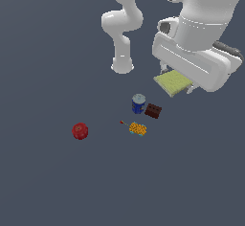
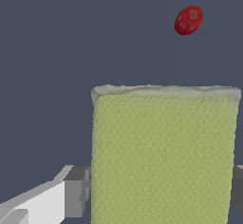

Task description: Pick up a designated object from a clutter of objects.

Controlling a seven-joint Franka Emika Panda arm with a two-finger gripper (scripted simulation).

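High above the grey surface [image 1: 43, 182], the arm carries the tool [image 2: 159, 190] clamped on the yellow-green pad [image 1: 173, 82], one finger [image 2: 76, 192] pressing each side edge. The pad lies flat between them, its long axis running straight out from the wrist, well clear of the rest of the clutter below. Under it sit the blue can [image 1: 138, 103], the brown block [image 1: 153, 110], the orange block [image 1: 138, 129] and, well apart, the red apple [image 1: 80, 130]. I judge the lift essentially done
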